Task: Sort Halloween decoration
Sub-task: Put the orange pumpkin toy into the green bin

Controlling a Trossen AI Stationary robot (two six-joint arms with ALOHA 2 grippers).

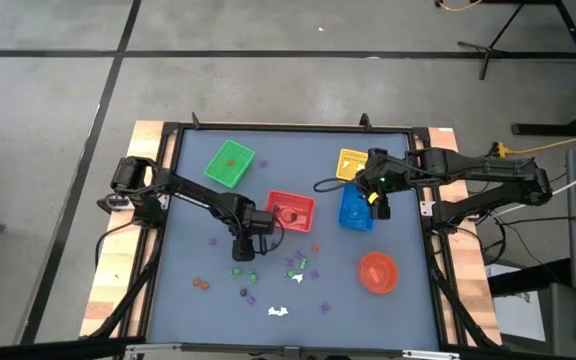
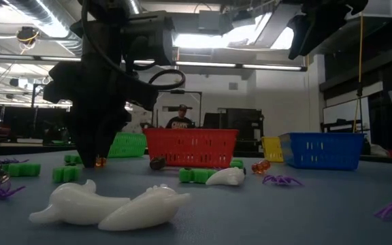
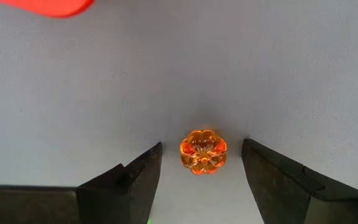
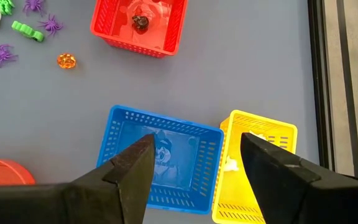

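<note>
Down on the smooth grey-blue table (image 1: 188, 200), left gripper (image 3: 202, 180) lowered almost to the surface, dark wedge-shaped fingers (image 3: 135, 180) spread apart on both sides of a small orange pumpkin trinket (image 3: 202, 152), glossy, translucent and ribbed like a flower; not touching it, a narrow gap of bare mat on each side. Seen from above, left arm reaching from the left edge toward the table middle, wrist bent downward just in front of the red basket (image 1: 290, 210). Scattered near it, the other Halloween decoration pieces: green blocky pieces (image 2: 194, 175), purple spiders (image 2: 281, 180) with thin legs, smooth white ghost shapes (image 2: 111, 206) lying close to the low camera. Right gripper (image 4: 194, 168) held high above the blue basket (image 4: 160, 158) and the yellow basket (image 4: 257, 165), fingers wide apart and holding nothing. All baskets rectangular, of plastic lattice; green basket (image 1: 229, 164) tilted at the far left, round red bowl (image 1: 377, 272) near the right front. Open mat between the baskets and along the left side.
</note>
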